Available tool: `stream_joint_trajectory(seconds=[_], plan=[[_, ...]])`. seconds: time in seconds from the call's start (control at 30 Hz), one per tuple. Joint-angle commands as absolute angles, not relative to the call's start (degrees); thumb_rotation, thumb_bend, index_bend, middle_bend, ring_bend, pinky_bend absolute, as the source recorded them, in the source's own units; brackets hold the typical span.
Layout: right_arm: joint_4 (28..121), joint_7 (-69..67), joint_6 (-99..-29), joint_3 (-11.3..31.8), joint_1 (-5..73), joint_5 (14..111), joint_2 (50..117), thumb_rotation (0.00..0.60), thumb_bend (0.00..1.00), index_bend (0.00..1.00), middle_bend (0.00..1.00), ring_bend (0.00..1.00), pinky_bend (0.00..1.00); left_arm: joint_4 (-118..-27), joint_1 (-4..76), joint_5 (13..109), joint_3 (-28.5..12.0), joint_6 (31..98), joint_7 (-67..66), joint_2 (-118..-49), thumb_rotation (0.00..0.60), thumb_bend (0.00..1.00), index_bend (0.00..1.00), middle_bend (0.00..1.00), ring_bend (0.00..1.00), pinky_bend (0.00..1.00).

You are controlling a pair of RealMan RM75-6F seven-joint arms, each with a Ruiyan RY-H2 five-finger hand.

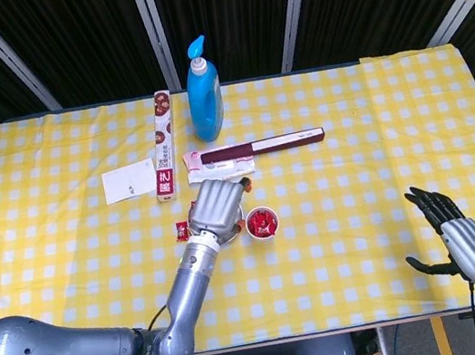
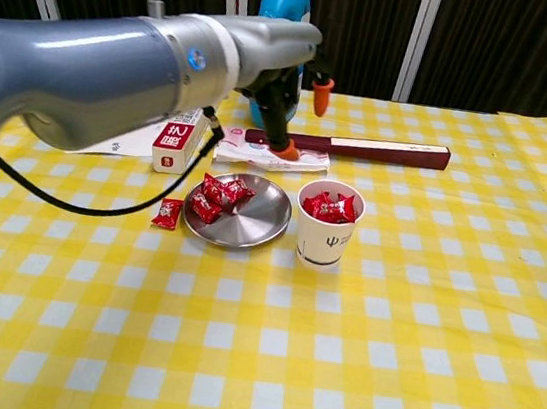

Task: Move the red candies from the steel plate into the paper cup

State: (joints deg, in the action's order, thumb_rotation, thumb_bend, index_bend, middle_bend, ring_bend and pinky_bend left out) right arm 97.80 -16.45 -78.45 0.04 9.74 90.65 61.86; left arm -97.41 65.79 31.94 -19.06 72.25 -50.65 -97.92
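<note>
The steel plate point(image 2: 252, 218) lies at the table's middle with a few red candies point(image 2: 218, 195) on its left side. Just to its right stands the paper cup point(image 2: 326, 234), which holds several red candies point(image 1: 261, 222). One more red candy point(image 2: 167, 213) lies on the cloth to the left of the plate. My left hand point(image 2: 287, 85) hovers above the back of the plate, fingers apart and holding nothing; in the head view this left hand point(image 1: 216, 206) hides most of the plate. My right hand point(image 1: 455, 229) is open at the front right, far from the cup.
Behind the plate lie a white packet point(image 2: 270, 156) and a long dark red box point(image 2: 367, 148). A blue pump bottle point(image 1: 203, 91) stands at the back. A long carton point(image 1: 163, 145) and a white card point(image 1: 128, 180) lie to the left.
</note>
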Motion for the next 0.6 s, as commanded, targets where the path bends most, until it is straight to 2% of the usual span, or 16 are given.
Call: stream_joint_trajectory(seconds=[0.03, 0.2, 0.4, 0.6], plan=[[97.8, -16.3, -78.5, 0.0, 9.7, 90.7, 61.9, 0.6, 0.28, 0.0, 0.0, 0.0, 0.0, -100.0, 62.2, 31.2, -16.7, 75.7, -50.5, -94.6, 0.6, 0.24, 0.36, 0.85, 0.92, 0.97], [97.9, -16.1, -78.4, 0.0, 9.8, 90.8, 61.9, 0.6, 0.28, 0.0, 0.0, 0.0, 0.0, -99.9, 58.8, 25.6, -14.6, 77.3, -51.7, -92.3, 0.6, 0.24, 0.35, 0.86, 0.93, 0.97], [97.9, -15.9, -78.4, 0.0, 9.8, 90.8, 62.0, 0.6, 0.28, 0.0, 0.0, 0.0, 0.0, -96.4, 57.2, 23.1, -12.5, 74.7, -52.3, -91.7, 0.6, 0.25, 0.35, 0.86, 0.93, 0.97], [97.9, -16.2, -78.4, 0.0, 9.8, 90.6, 61.9, 0.6, 0.28, 0.0, 0.0, 0.0, 0.0, -90.7, 56.4, 22.5, -10.6, 71.9, -52.3, -94.0, 0.6, 0.27, 0.37, 0.87, 0.93, 0.97]])
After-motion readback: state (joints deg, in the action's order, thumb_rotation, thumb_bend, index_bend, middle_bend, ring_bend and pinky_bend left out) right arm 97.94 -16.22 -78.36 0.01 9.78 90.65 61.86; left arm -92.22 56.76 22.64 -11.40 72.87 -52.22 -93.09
